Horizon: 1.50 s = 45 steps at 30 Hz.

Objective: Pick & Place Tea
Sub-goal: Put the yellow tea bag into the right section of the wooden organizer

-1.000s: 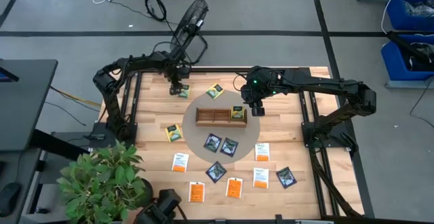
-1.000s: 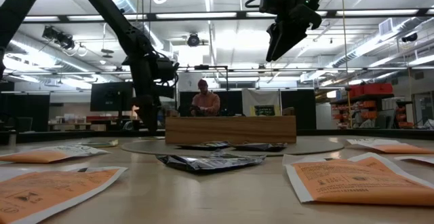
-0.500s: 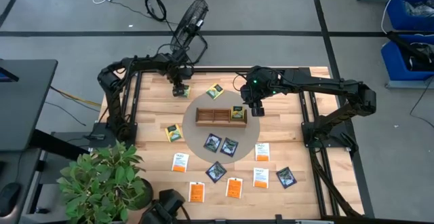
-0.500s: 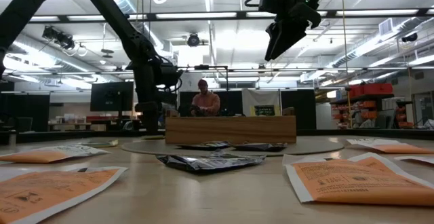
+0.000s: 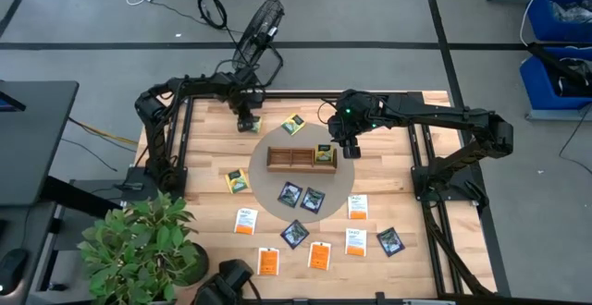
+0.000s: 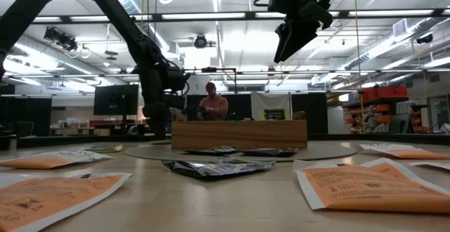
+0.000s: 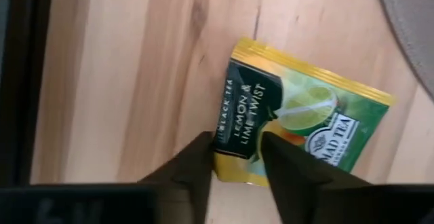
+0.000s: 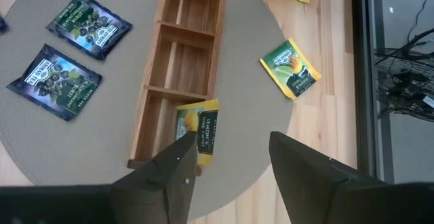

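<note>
A yellow-green tea packet (image 7: 298,129) lies flat on the wooden table near its far left corner (image 5: 251,126). My left gripper (image 7: 236,166) points down at it, open, one fingertip on either side of the packet's dark-banded corner. My right gripper (image 5: 348,150) hangs open, high above the right end of the wooden tray (image 5: 301,158). Another yellow-green packet (image 8: 198,132) stands in the tray's end compartment. More tea packets lie flat on the table: a yellow-green one (image 5: 293,124), dark ones (image 5: 302,197) on the round grey mat, and orange and white ones (image 5: 319,254) toward the near edge. My left gripper comes from above, its fingertips (image 7: 200,159) straddling the packet's corner (image 7: 234,149) beside the dark band. I cannot tell whether they touch the packet, which lies flat on the table.
The tray sits on a round grey mat (image 5: 268,187) at the table's middle. A potted plant (image 5: 139,245) overhangs the near left corner. A fan (image 5: 259,28) stands behind the far edge. A person (image 6: 213,105) sits beyond the table.
My left gripper has gone down toward the yellow-green packet at the far left. The right arm has kept still.
</note>
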Tool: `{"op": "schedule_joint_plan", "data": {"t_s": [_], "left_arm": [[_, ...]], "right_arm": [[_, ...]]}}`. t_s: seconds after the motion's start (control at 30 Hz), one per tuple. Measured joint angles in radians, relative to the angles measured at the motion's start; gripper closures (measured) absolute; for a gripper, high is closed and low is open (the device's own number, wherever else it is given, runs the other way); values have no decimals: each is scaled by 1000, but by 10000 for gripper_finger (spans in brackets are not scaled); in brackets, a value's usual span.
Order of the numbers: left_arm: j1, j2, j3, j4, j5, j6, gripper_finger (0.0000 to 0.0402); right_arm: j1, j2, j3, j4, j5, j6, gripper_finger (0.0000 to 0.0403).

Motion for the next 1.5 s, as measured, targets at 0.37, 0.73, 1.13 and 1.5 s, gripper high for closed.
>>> {"op": "schedule_joint_plan", "data": {"t_s": [0.37,0.73,1.13,1.5], "left_arm": [[-4,-4,-3,39,-27,23,397],[-59,-86,-11,28,-86,-11,398],[-158,-88,-8,65,-322,-4,399],[-226,-130,-6,178,-462,31,399]], "right_arm": [[0,0,0,0,0,3,209],[0,0,0,-1,2,3,209],[0,0,0,-4,3,3,209],[0,0,0,-40,5,4,209]]}}
